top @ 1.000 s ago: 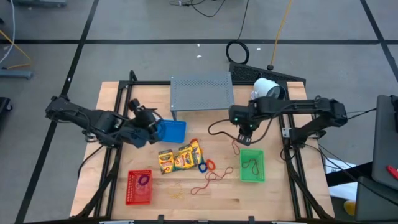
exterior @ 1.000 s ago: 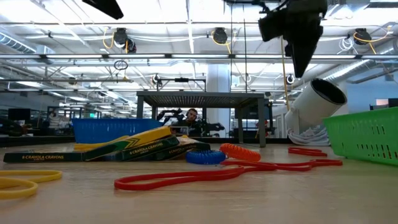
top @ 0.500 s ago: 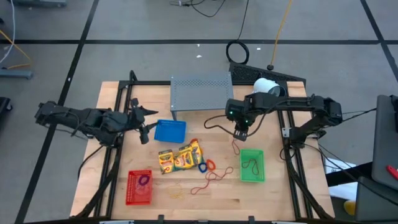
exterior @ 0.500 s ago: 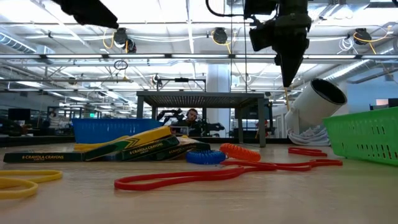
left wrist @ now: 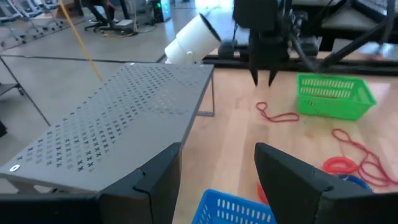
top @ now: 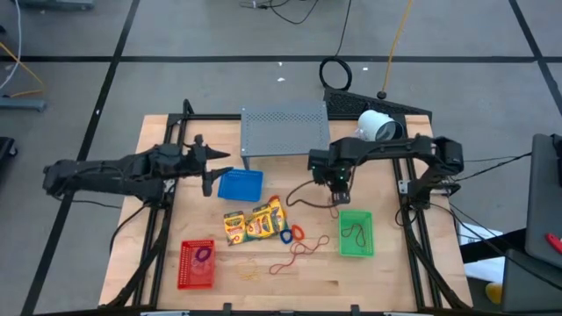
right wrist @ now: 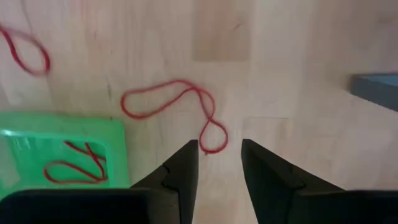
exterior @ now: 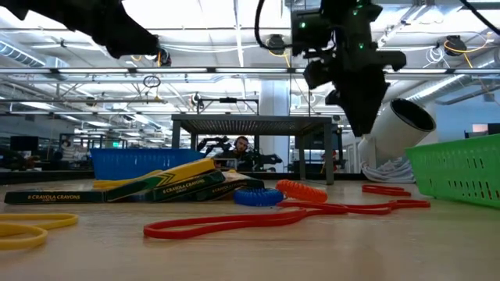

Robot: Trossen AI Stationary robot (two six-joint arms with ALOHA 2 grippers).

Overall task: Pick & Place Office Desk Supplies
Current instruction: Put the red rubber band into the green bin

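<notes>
My left gripper (top: pixel 207 168) (left wrist: pixel 217 180) is open and hovers just beyond the left end of the blue basket (top: pixel 240 184) (left wrist: pixel 236 208). My right gripper (top: pixel 336 188) (right wrist: pixel 217 158) (exterior: pixel 361 117) is open, points down and hangs above a red rubber band (right wrist: pixel 180 109) (top: pixel 334 207) lying flat on the table. Beside the band stands the green basket (top: pixel 356 233) (right wrist: pixel 62 155), with a red band (right wrist: pixel 74 163) inside it. The yellow crayon packs (top: pixel 255 221) lie mid-table. The red basket (top: pixel 197 264) holds a purple band.
Blue (top: pixel 286 235), orange (top: pixel 298 232), long red (top: pixel 294 256) and yellow (top: pixel 248 274) bands lie loose near the table's near edge. The grey perforated stand (top: pixel 285 130) and the white round device (top: pixel 376 125) sit at the far edge. A cable (top: pixel 303 189) trails beside the right gripper.
My left gripper has come down a little near the blue basket's left end; the basket stays in place. My right gripper has moved a little toward the table's left and come down toward the red rubber band.
</notes>
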